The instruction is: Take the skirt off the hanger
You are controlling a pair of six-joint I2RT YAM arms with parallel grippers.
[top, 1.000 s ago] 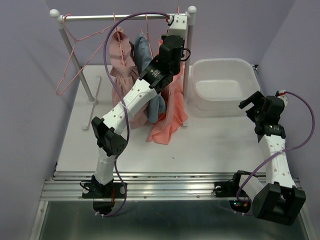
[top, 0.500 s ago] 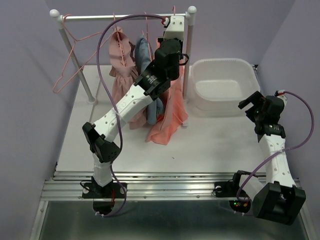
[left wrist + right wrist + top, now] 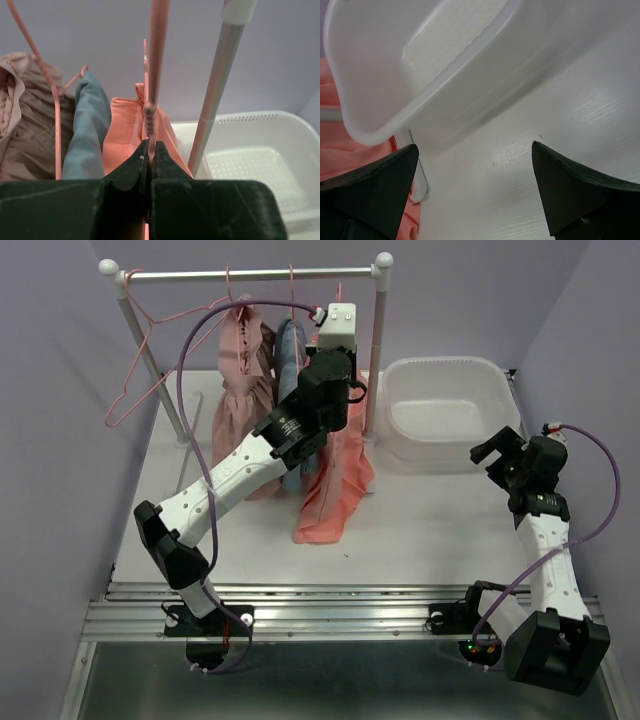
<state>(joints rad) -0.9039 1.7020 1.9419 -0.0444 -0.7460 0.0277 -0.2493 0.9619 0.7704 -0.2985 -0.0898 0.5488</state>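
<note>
The left gripper (image 3: 150, 150) is pinched fully shut on the twisted wire neck of the pink hanger (image 3: 157, 50), just under where the stem rises toward the rail (image 3: 260, 273). The jaws meet on nothing but that thin wire. From above, the hook looks as if it may sit just off the rail, beside the upright post (image 3: 215, 100), though the angle is too poor to be sure. Below the jaws the coral skirt (image 3: 340, 480) hangs from this hanger in long loose folds, its hem trailing onto the table (image 3: 420, 530), with a blue garment (image 3: 90, 125) pressed against its left side and a dusty pink dress (image 3: 240, 390) beyond that. The skirt looks light and limp: it should drape, bunch and slide rather than hold shape, and would likely drag on its neighbours. The firmest place to take it is probably the gathered waistband near the hanger's shoulders, not the floppy hem. The right gripper (image 3: 475, 170) hangs wide open and empty, low beside the white basin (image 3: 440, 362), well apart from the skirt.
</note>
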